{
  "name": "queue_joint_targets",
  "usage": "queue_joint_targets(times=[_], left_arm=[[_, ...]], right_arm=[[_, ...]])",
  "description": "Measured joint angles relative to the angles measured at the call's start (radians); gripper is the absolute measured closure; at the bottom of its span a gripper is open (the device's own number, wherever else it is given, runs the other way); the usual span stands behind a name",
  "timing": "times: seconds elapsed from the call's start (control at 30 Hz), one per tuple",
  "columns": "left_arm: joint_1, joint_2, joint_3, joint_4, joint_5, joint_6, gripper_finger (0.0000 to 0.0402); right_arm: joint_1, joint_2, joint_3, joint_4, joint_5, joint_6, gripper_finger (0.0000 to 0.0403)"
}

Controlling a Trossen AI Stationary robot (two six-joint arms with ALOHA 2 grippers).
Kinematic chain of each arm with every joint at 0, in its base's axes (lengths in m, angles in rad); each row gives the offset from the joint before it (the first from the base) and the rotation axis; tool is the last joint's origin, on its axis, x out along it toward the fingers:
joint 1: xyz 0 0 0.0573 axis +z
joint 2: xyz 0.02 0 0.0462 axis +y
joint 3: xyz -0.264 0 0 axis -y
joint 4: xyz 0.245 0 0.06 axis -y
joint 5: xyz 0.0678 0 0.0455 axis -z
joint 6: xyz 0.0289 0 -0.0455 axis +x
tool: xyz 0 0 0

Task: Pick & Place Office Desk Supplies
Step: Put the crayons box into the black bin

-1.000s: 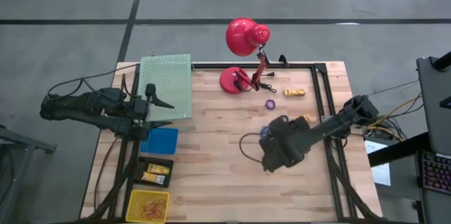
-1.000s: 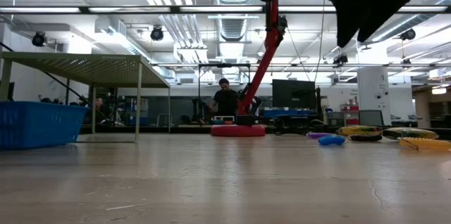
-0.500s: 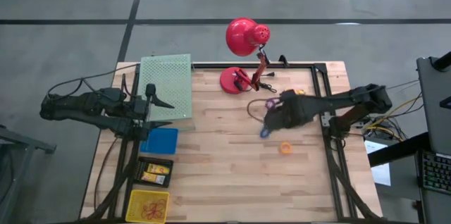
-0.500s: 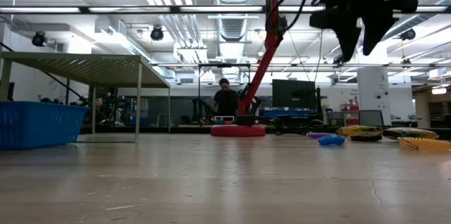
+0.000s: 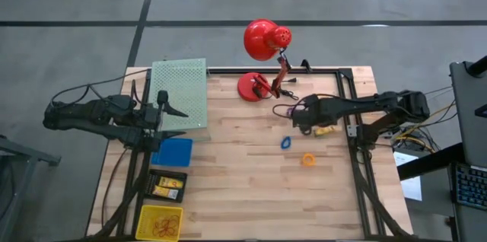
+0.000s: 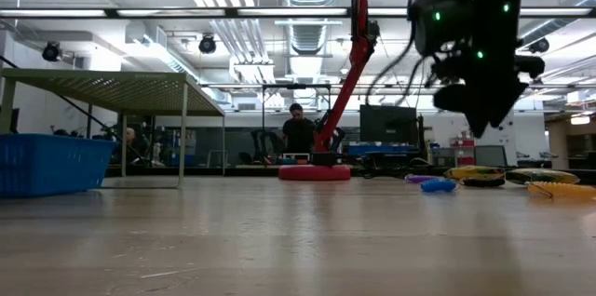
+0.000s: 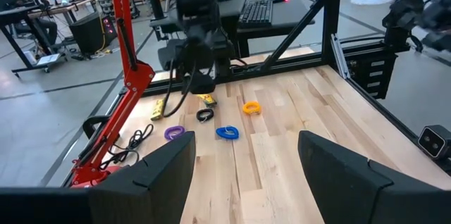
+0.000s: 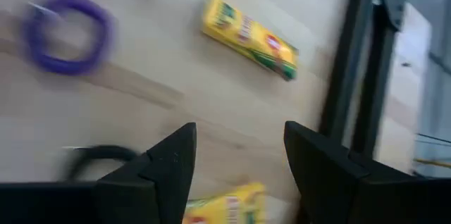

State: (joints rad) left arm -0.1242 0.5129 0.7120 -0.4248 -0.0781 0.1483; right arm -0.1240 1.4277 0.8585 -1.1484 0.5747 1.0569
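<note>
Pale wooden tabletop (image 5: 228, 173) of planked boards, matt with visible grain, framed at 12 and 3 o'clock by dark metal rails (image 5: 346, 105). Glossy red lamp (image 5: 262, 40) with smooth shade and round base, beside a matt green perforated mesh shelf (image 5: 180, 93) at 10 o'clock and smooth plastic blue bin (image 5: 173, 152) and yellow bin (image 5: 161, 221) toward 7 o'clock. Matt black right end effector (image 8: 236, 175) fingers over shiny printed yellow packets (image 8: 250, 37) and coiled rubbery purple ring (image 8: 67, 34), blue ring (image 5: 286, 142) and orange ring (image 5: 308, 159).
</note>
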Motion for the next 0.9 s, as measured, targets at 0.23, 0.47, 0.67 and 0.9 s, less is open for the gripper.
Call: queue_joint_targets(times=[0.23, 0.47, 0.67, 0.9], left_arm=[[0.0, 0.0, 0.0, 0.0, 0.0, 0.0, 0.0145], [0.0, 0.0, 0.0, 0.0, 0.0, 0.0, 0.0145], [0.0, 0.0, 0.0, 0.0, 0.0, 0.0, 0.0145], [0.0, 0.0, 0.0, 0.0, 0.0, 0.0, 0.0145]], right_arm=[[-0.155, 0.0, -0.049, 0.068, -0.045, -0.197, 0.0191], [-0.281, 0.0, -0.019, 0.217, -0.06, -0.277, 0.0191], [-0.399, 0.0, 0.019, 0.216, -0.1, -0.168, 0.0191], [-0.498, 0.0, 0.049, 0.248, -0.242, -0.133, 0.0191]])
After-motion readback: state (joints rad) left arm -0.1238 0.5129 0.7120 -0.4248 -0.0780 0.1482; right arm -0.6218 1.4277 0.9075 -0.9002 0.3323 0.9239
